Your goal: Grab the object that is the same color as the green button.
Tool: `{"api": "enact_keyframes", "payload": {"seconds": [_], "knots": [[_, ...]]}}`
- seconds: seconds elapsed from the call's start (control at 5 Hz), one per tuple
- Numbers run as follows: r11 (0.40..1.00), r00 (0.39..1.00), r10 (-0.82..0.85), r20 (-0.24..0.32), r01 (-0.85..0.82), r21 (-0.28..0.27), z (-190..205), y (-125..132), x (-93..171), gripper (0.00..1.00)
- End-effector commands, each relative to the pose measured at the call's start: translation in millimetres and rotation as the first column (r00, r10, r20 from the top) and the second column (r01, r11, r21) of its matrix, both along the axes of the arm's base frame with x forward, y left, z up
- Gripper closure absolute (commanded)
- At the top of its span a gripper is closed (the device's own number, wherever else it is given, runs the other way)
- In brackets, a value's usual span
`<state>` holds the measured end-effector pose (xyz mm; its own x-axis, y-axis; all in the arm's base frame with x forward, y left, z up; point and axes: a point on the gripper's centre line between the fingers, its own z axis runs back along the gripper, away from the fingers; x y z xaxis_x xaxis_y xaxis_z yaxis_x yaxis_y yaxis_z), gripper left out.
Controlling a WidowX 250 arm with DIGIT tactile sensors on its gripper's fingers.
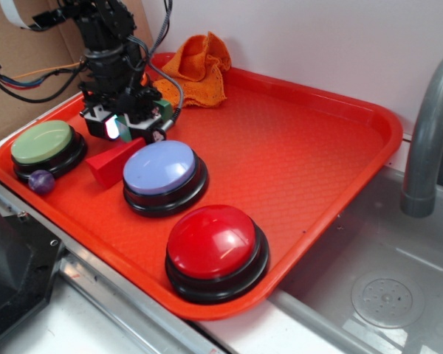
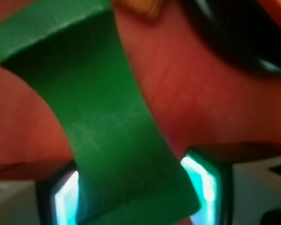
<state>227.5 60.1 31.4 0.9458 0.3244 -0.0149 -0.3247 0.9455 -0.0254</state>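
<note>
Gripper [image 1: 120,127] clamped on the green block [image 2: 107,126], pads [image 2: 65,201] pressing both sides, low over the red tray [image 1: 295,147] at two o'clock from the green button [image 1: 41,141].

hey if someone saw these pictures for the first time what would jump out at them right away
Three big dome push-buttons on a bright red plastic tray: a glossy red button nearest the front edge, a lavender-blue button behind it, a pale green button at the left. In the wrist view, a dark green block fills the frame, sitting between the glowing fingers of the black gripper.
</note>
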Motion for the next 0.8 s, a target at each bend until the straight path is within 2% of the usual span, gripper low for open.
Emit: {"api": "enact_keyframes", "payload": {"seconds": [0.0,0.2,0.4,0.6], "knots": [[0.982,0.975,-0.187,0.119,0.185,0.026,88.2,-24.3,28.2,1.00],[0.950,0.940,-0.311,0.140,0.309,0.033,113.6,-56.5,26.7,1.00],[0.918,0.907,-0.397,0.140,0.393,0.053,119.8,-81.8,15.6,1.00],[0.858,0.850,-0.514,0.117,0.511,0.059,117.8,-97.2,8.0,1.00]]}}
